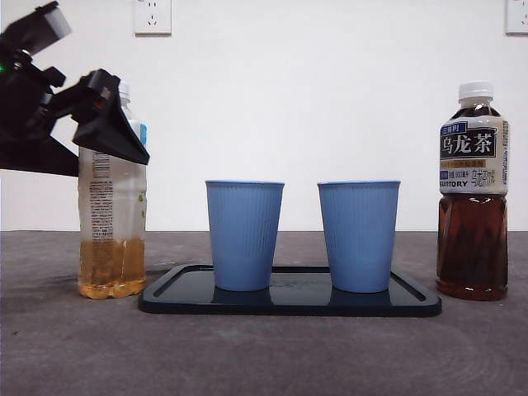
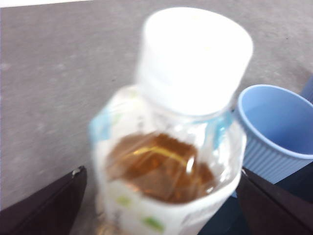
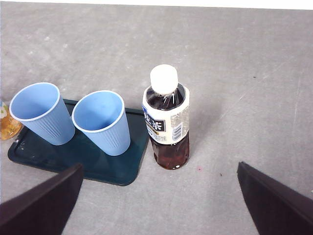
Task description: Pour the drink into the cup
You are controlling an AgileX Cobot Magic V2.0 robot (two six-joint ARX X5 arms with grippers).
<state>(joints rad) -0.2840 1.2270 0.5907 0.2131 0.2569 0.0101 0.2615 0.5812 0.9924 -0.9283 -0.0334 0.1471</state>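
Observation:
A clear bottle [image 1: 111,231] with a white cap, about a third full of amber drink, stands at the left of the table. My left gripper [image 1: 107,124] is open around its upper part, one jaw on each side; the left wrist view shows the bottle [image 2: 168,161] blurred between the jaws of the gripper [image 2: 161,170]. Two blue cups [image 1: 243,235] [image 1: 359,235] stand upright and empty on a black tray [image 1: 289,304]. My right gripper [image 3: 160,165] hangs open high above the table, holding nothing.
A dark oolong tea bottle [image 1: 473,198] with a white cap stands to the right of the tray, also seen as the bottle [image 3: 166,122] in the right wrist view. The nearer blue cup [image 2: 279,132] sits close beside the clear bottle.

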